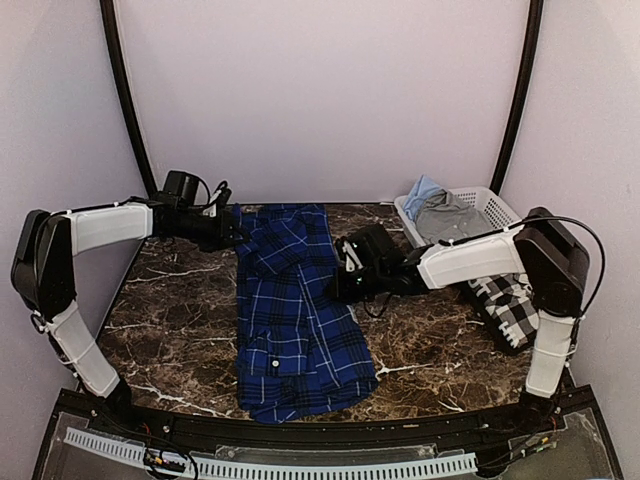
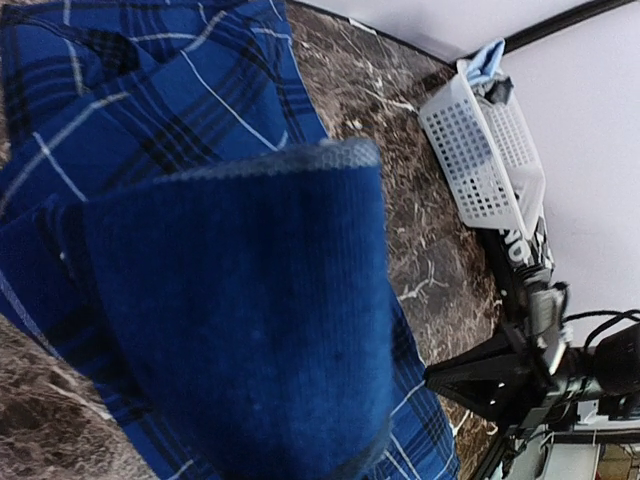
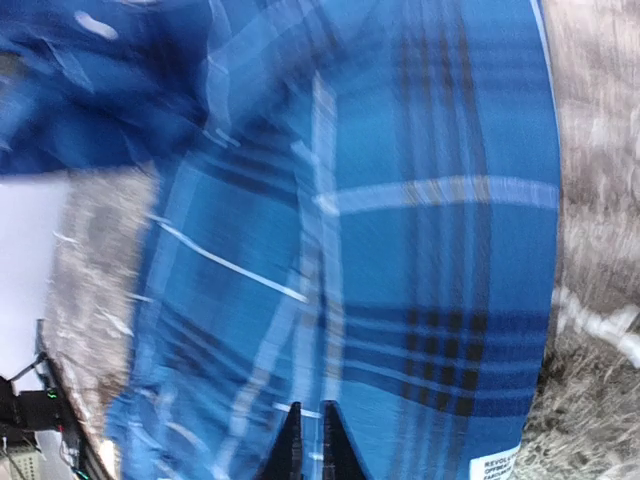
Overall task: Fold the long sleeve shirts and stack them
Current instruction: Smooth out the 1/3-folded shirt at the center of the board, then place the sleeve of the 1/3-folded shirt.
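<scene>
Looking down, we see the blue shirt lying long in the middle of the table; the left gripper is at its far left corner, and blue cloth hangs right over that wrist camera, so we cannot tell if the fingers are wide or closed; the right gripper is at the shirt's right edge, fingers almost together over the cloth; the black-and-white shirt lies bunched at the table's right edge, under the right arm, near a white basket.
</scene>
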`<move>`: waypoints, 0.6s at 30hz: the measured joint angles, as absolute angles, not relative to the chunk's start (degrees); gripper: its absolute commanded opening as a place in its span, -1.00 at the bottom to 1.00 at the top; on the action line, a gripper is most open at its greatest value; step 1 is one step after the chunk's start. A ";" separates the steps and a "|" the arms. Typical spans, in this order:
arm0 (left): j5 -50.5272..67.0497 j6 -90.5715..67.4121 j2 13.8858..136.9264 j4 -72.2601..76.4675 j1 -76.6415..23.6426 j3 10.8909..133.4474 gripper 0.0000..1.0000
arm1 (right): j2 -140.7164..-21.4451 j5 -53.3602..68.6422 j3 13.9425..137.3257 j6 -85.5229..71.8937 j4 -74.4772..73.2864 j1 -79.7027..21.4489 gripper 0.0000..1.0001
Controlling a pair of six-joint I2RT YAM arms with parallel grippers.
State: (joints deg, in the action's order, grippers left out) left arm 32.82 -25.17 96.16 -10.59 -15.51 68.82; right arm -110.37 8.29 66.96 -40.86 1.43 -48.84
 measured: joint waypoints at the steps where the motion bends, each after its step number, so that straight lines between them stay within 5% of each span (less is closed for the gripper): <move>1: 33.58 -24.38 96.92 -11.35 -16.38 69.38 -0.99 | -108.95 7.90 66.76 -40.77 2.17 -48.84 -0.67; 6: 37.91 -20.99 98.72 -13.45 -20.25 71.22 -0.96 | -105.25 8.43 66.74 -39.31 8.03 -48.80 -0.27; 18: 49.10 -12.75 105.16 -19.14 -24.88 77.32 -0.82 | -105.25 10.07 66.46 -37.56 12.53 -48.73 -0.11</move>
